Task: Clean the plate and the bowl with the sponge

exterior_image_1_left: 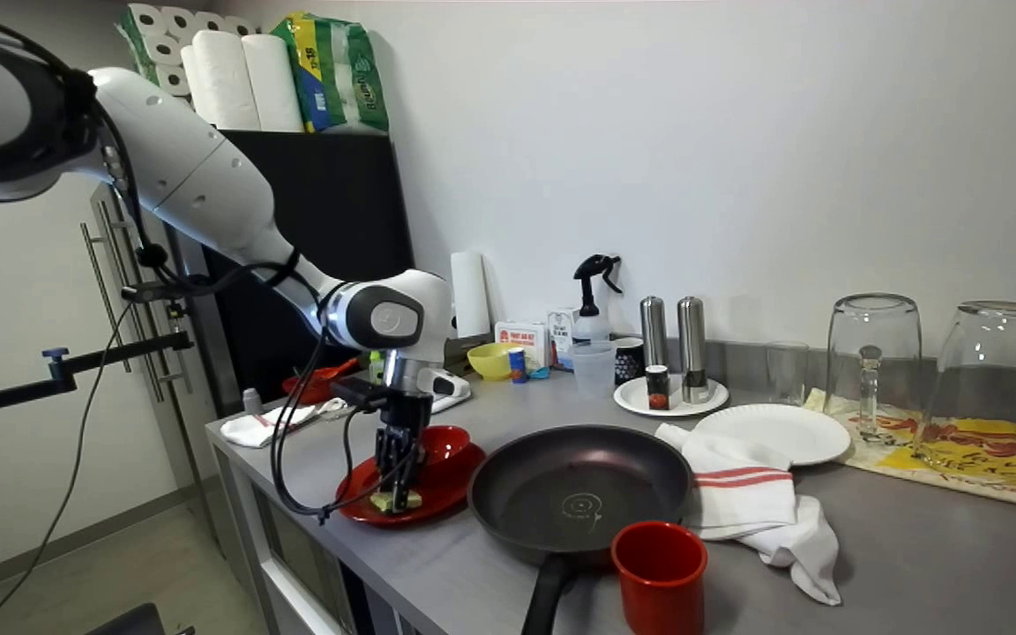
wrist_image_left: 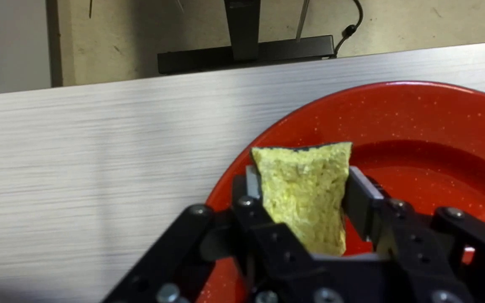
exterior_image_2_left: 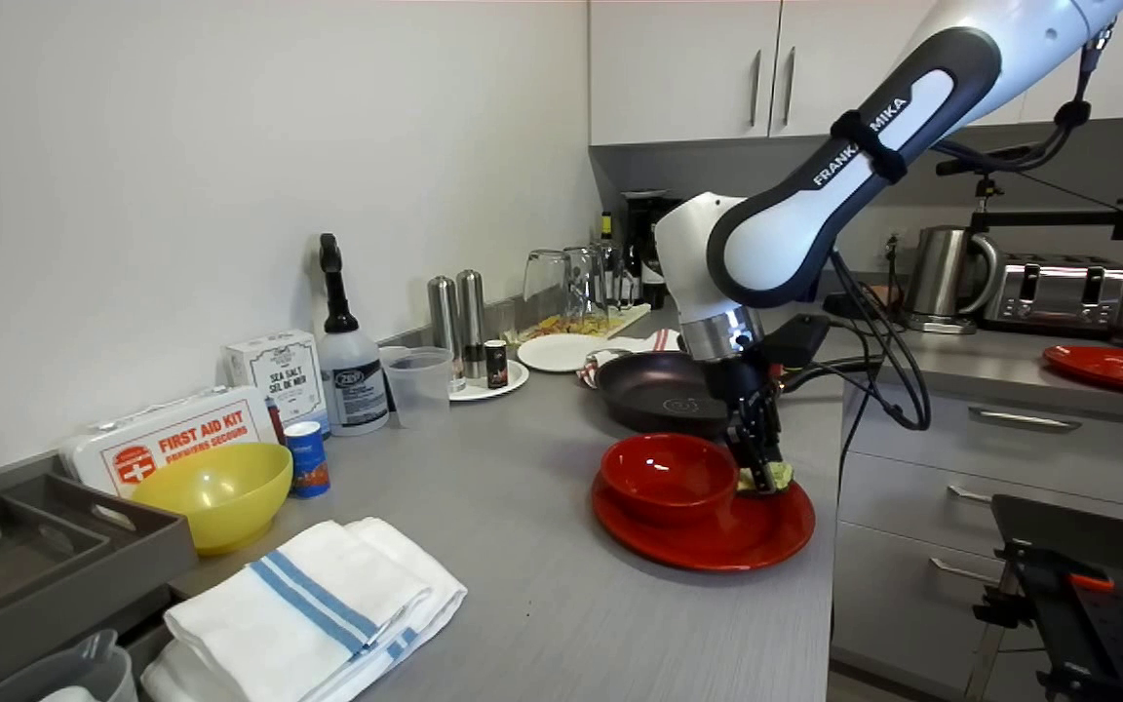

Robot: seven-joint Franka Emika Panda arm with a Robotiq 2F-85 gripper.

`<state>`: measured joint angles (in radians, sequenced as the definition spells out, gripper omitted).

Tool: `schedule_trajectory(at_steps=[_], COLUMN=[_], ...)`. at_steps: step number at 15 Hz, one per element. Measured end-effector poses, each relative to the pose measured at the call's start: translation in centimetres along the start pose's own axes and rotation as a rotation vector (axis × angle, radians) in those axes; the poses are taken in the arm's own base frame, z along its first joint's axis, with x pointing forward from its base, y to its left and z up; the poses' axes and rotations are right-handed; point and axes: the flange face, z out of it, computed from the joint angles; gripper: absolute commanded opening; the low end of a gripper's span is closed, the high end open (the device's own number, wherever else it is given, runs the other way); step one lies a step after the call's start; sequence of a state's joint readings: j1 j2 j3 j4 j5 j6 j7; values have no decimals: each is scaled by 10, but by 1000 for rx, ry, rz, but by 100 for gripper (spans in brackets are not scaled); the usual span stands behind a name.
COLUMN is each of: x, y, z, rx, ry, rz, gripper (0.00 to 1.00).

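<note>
A grey kitchen counter (exterior_image_2_left: pixel 542 604) runs under a white-and-black Franka Panda arm (exterior_image_2_left: pixel 854 166) that reaches down near a black frying pan (exterior_image_1_left: pixel 580 494). A glossy red plate (exterior_image_2_left: pixel 717 548) holds a smaller red bowl (exterior_image_2_left: pixel 669 473), set off-centre toward one side. The step in hand looks to be wiping the plate; doing it well likely calls for light, even pressure and overlapping strokes that follow the curved rim, then the sunken middle, steering around the bowl so nothing knocks it. The bowl's inside probably needs its own separate pass. The gripper (wrist_image_left: pixel 304 184) is closed on the yellow-green sponge (wrist_image_left: pixel 305 200), which lies between its two fingers (wrist_image_left: pixel 360 210), squeezed from both sides. In the wrist view its far end pokes past the fingertips; it appears to rest on the plate near the rim, beside the bowl.
</note>
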<state>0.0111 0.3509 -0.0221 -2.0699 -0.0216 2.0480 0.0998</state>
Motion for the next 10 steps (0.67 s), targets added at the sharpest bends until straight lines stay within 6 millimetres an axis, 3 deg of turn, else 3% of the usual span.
schedule_trajectory(at_steps=[10], x=[10], y=[7], z=[-10], rx=[-75], ry=[148], rz=[-6], gripper=[25])
